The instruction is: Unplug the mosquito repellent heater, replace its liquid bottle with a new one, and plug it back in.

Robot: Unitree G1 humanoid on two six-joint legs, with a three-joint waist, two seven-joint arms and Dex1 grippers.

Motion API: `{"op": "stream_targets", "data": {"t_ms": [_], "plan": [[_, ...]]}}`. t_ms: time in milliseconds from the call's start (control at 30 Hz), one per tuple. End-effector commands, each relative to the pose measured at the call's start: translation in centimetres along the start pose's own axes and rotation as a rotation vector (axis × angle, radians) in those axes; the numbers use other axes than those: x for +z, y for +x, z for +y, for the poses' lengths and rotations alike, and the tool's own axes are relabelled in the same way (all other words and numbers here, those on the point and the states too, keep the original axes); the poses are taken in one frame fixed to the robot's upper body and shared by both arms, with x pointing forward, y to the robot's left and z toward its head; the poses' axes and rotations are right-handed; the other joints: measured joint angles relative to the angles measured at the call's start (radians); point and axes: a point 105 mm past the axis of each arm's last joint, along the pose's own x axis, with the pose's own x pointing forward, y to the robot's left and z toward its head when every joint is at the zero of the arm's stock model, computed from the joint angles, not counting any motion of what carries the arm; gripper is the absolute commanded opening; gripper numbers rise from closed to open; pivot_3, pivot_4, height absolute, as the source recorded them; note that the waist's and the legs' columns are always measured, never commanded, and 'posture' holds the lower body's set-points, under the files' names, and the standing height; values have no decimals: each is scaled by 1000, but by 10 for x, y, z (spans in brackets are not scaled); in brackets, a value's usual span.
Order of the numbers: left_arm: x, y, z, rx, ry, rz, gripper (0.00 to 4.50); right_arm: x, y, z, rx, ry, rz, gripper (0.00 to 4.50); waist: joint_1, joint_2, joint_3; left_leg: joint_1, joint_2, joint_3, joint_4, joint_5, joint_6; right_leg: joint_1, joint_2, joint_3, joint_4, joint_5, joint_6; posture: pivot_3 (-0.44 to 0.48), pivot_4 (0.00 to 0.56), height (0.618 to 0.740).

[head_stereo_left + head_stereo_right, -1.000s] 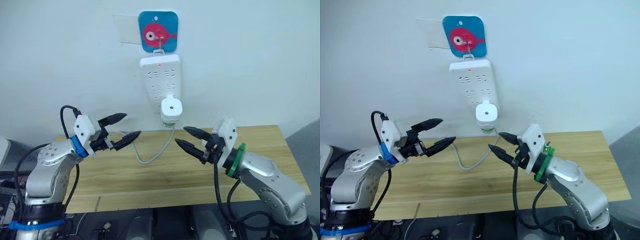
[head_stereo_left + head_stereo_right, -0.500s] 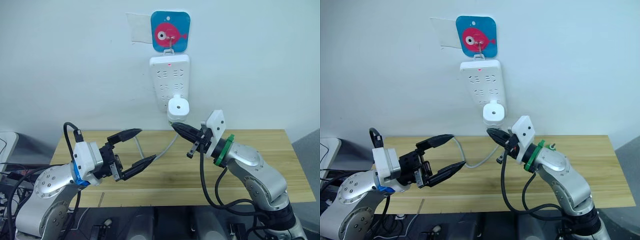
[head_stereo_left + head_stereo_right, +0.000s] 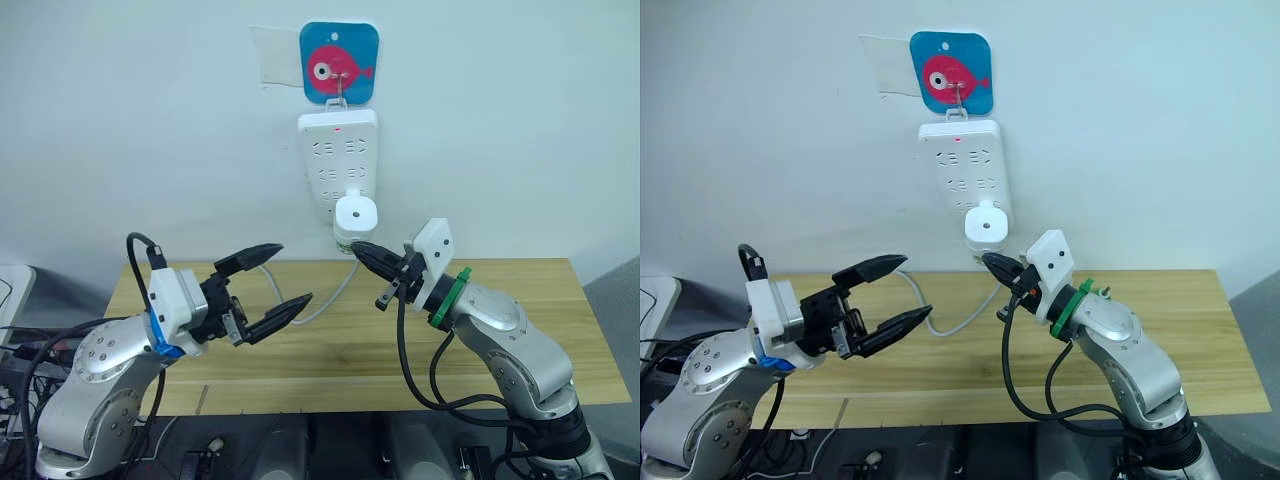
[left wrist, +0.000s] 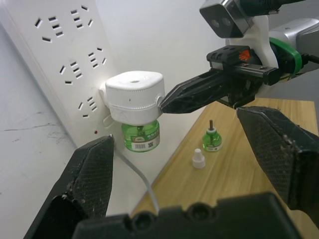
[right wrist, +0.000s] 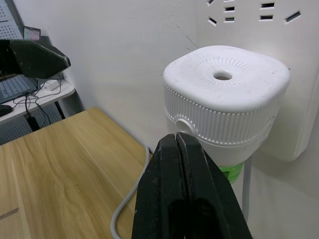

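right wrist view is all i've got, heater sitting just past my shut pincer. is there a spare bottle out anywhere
Observer: Yes. A green bottle with a bare wick stands on the table, past the heater toward the right arm.
Operator: capped or not
Observer: Uncapped. A small white cap lies loose on the table beside it.
Operator: and the left pincer, open or shut
Observer: The left pincer is open. It hovers over the table to the left of the heater, apart from it.
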Motion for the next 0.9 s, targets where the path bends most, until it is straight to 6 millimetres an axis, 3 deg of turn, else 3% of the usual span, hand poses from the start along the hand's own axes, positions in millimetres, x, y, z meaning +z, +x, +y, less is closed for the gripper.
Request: {"op": "stream_targets", "data": {"t_ms": [33, 900], "plan": [[5, 3, -2, -23, 21, -16, 4500, 11, -1, -8, -45, -10, -49, 29, 0, 0, 0, 0, 0, 0, 0, 0, 0, 0, 0, 0, 0, 0, 0, 5, 275, 740], [-1, 5, -4, -30, 6, -12, 4500, 26, -3, -23, -156, 63, -119, 29, -7, 0, 0, 0, 0, -1, 0, 0, 0, 0, 0, 1, 0, 1, -1, -13, 274, 740]]}}
